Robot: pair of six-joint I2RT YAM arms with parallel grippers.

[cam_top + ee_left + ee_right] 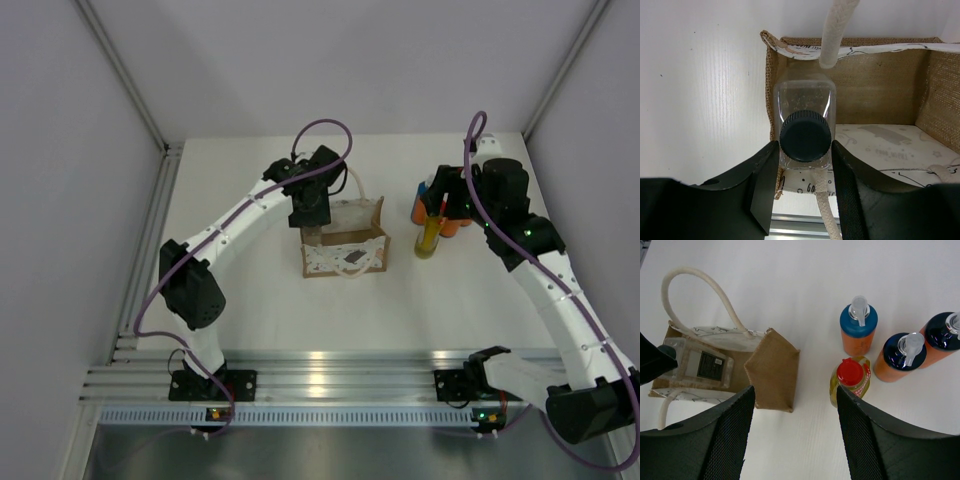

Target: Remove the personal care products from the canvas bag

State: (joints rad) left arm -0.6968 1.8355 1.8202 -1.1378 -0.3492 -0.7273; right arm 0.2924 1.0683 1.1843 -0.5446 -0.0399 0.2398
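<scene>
Left arm: is bending over the canvas bag [880, 85], wrist pointing down.
Left claw [805, 146]: is part open around the cap of the clear bottle [805, 102] in the bag's corner.
Right claw [795, 392]: is hanging spread, empty, above the yellow bottle [850, 380], which is standing beside the three orange bottles [858, 332].

Clear bottle [805, 125], seemingly upright, in tan canvas bag [880, 75]; four bottles [858, 332] stand outside.

Coarse woven canvas bag [875, 80]; glossy clear plastic bottle [805, 100], matt ribbed cap [805, 136].
</scene>
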